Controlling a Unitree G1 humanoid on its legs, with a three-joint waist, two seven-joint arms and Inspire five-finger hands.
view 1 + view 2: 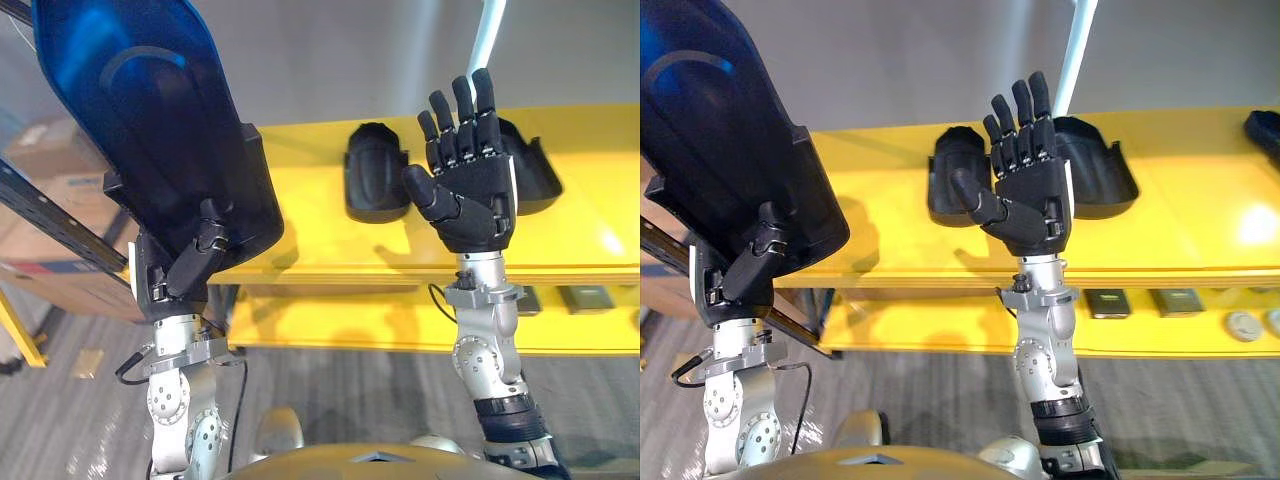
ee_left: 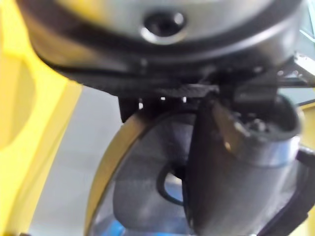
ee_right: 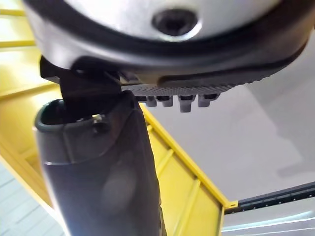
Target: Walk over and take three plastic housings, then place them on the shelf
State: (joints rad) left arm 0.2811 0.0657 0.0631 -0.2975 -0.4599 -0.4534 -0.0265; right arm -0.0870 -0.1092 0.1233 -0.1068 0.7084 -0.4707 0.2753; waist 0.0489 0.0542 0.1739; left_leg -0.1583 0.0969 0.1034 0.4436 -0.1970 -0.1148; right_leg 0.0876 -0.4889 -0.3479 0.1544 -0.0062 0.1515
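Note:
My left hand (image 1: 190,265) is raised at the left, shut on a large dark plastic housing (image 1: 150,130) with a blue sheen, thumb (image 2: 236,172) pressed on its face (image 2: 147,196). My right hand (image 1: 470,190) stands upright and open in front of the yellow shelf (image 1: 330,250), holding nothing. Two black housings lie on the shelf: one (image 1: 375,175) just left of the right hand, one (image 1: 535,170) partly hidden behind it. The edge of a third housing (image 1: 1265,130) shows at the shelf's far right.
A lower yellow shelf (image 1: 400,325) carries small flat items (image 1: 1105,300) (image 1: 1180,300). A dark rack beam (image 1: 50,215) and cardboard boxes (image 1: 50,170) stand at the left. A pale pole (image 1: 490,35) rises behind the shelf.

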